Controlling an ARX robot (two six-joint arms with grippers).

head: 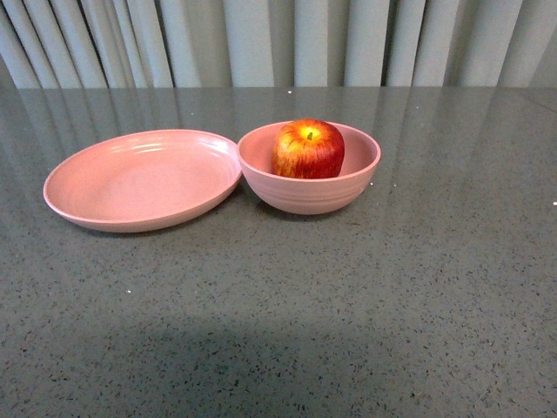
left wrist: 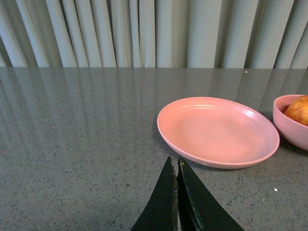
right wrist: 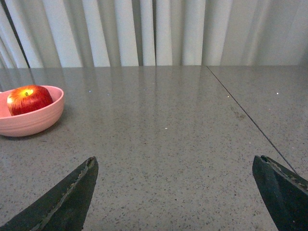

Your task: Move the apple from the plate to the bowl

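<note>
The red apple (head: 308, 149) with yellow streaks sits inside the deep pink bowl (head: 306, 193) at the table's middle. To its left, touching the bowl's rim, lies the wide shallow pink plate (head: 139, 178), with nothing on it. Neither arm shows in the front view. In the left wrist view my left gripper (left wrist: 175, 163) is shut with nothing in it, close to the near rim of the plate (left wrist: 216, 130); the bowl (left wrist: 291, 127) and apple (left wrist: 299, 109) show at the edge. My right gripper (right wrist: 175, 163) stands open over bare table, well away from the bowl (right wrist: 30, 120) and apple (right wrist: 29, 99).
The grey speckled table (head: 348, 313) stretches around the dishes. Pale curtains (head: 278, 39) hang behind its far edge. A seam (right wrist: 245, 115) runs across the tabletop in the right wrist view.
</note>
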